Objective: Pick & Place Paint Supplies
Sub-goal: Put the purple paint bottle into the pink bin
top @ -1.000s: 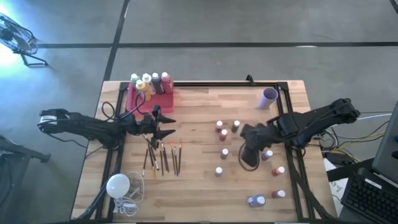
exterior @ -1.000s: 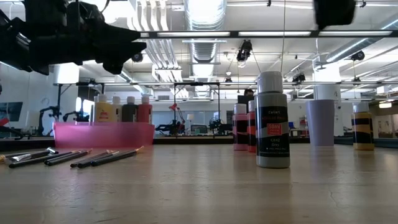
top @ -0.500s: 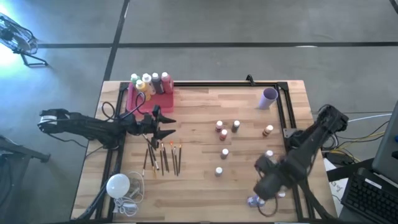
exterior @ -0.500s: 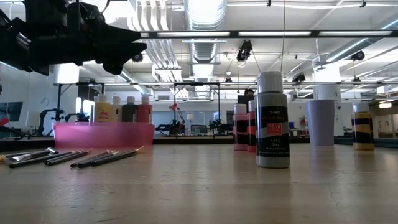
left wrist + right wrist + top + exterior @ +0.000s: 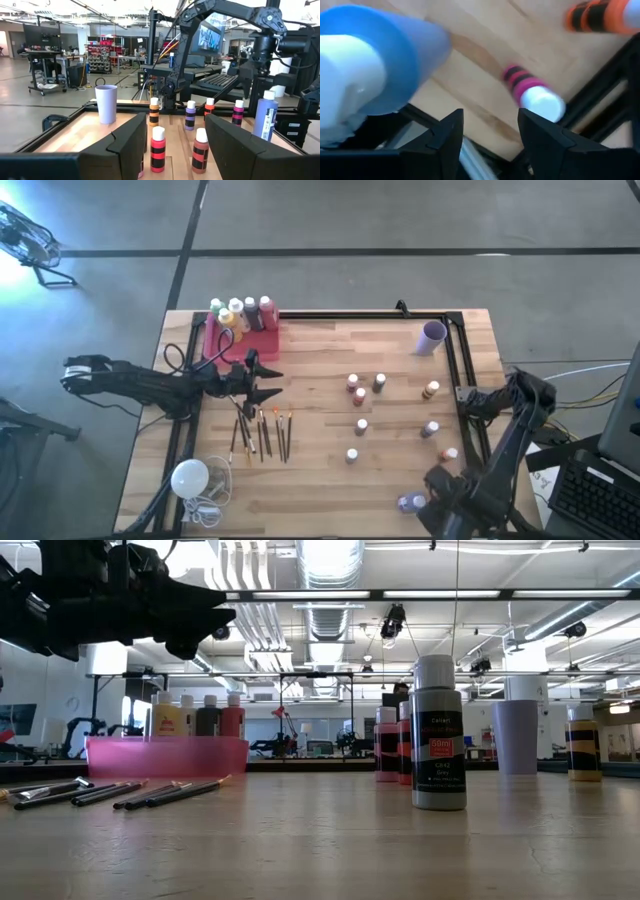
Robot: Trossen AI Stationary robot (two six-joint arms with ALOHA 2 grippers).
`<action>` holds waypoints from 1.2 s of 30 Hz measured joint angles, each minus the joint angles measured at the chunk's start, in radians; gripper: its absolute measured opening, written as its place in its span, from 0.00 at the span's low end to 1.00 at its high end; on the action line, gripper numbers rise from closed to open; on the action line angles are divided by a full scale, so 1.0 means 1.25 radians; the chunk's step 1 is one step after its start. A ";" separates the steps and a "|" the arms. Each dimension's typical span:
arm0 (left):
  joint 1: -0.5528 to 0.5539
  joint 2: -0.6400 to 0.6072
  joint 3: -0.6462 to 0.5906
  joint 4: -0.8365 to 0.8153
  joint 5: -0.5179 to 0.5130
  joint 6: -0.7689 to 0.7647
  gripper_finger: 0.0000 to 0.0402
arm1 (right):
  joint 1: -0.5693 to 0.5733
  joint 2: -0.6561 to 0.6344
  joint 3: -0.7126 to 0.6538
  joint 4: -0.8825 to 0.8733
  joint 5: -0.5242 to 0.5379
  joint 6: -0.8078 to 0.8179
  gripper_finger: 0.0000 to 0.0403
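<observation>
**At the worktop's near right corner, the right gripper hangs over a blue-purple bottle**

At the near right corner of the pale wooden worktop [image 5: 320,380], the right gripper [image 5: 447,502] hovers with its jaws parted and nothing between them. Just beside it stands a larger blue-purple paint bottle with a white cap [image 5: 412,503]; the right wrist view shows that cap close up, off to one side of the fingers, not between them. A small pink-banded bottle [image 5: 532,92] lies more nearly in line with the jaws.

I judge the step in hand to be a pick from this corner. To do it well, the gripper should centre over one cap first, come down straight and close on the body below the cap, keeping clear of the black frame rail [image 5: 478,455] close by.

Further in, small white-capped bottles [image 5: 358,426] stand well apart across the right half. On the left half, thin dark-brown paintbrushes [image 5: 262,435] lie side by side. Above them the left gripper [image 5: 268,382] waits, its jaws apart and empty. At the far left edge, a pink plastic tray [image 5: 216,338] already holds several bottles, so it is probably the destination. A lilac cup [image 5: 432,336] stands at the far right.
</observation>
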 joint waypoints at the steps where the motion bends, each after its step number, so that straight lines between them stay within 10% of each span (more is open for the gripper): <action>1: 0.000 0.000 0.000 0.000 0.000 0.000 0.52 | 0.003 0.005 0.000 0.014 0.003 0.009 0.47; 22: 0.000 0.000 0.012 0.000 0.000 -0.002 0.52 | 0.007 0.032 0.000 0.167 0.171 -0.129 0.37; 36: 0.000 0.000 0.012 -0.007 0.000 -0.005 0.52 | -0.008 0.030 0.000 0.167 0.255 -0.166 0.52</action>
